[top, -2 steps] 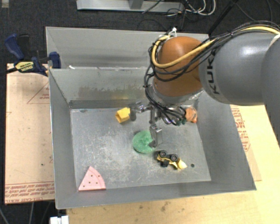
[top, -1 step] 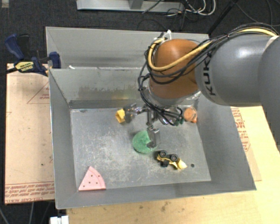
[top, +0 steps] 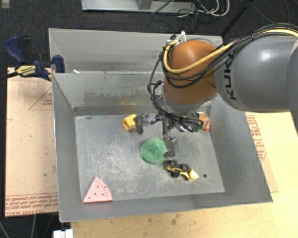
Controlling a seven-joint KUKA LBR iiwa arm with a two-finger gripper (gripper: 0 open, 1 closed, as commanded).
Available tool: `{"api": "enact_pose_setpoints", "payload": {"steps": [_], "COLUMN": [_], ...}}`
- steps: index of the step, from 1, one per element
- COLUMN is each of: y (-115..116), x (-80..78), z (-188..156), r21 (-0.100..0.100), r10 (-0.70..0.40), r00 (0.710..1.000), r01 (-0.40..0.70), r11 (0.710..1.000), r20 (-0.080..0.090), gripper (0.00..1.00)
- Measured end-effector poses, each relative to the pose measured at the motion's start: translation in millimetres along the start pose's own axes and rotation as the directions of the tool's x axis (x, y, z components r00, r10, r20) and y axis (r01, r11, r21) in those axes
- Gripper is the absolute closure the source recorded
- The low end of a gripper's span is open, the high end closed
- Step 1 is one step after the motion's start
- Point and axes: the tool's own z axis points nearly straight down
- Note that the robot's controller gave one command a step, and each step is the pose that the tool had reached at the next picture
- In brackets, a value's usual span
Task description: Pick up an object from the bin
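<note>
**Gripper low at the right edge of the green lump, mid-bin**

The gripper (top: 169, 144) is seen low in the middle of the bin (top: 104, 148). It hangs beneath the orange cover (top: 188, 73) of the arm, which enters from the right of the frame. It is set at the right edge of a green, roundish lump (top: 152, 151) that lies on the bin floor just below centre. The two appear to be touching, though contact cannot be made out with certainty. Whether the gripper is open or closed cannot be told, as its tip is lost against the lump and the dark wrist parts. Nothing is shown to be held.

This placement is judged to suit a pick of the lump. It is the largest thing in the bin, it lies well clear of the walls, and nothing rests on it.

A black-and-yellow toy (top: 181, 171) lies just below and to the right of the gripper. It is the nearest neighbour and the one most likely to be nudged if the grasp is widened that way. A yellow block (top: 129, 122) sits to the upper left, near the back wall and just beside the wrist hardware, but apart from the lump. A pink wedge (top: 98, 191) lies in the lower left corner, well apart, and is not judged to be in the way.
</note>
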Motion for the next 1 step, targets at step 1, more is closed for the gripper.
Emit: {"api": "enact_pose_setpoints", "payload": {"steps": [1], "y": [15.6], "x": [18.4], "z": [-21.2], "r21": [0.014], "r10": [-0.078], "r00": [0.997], "r01": [0.078], "r11": [0.997], "r20": [0.022], "gripper": [0.0]}}
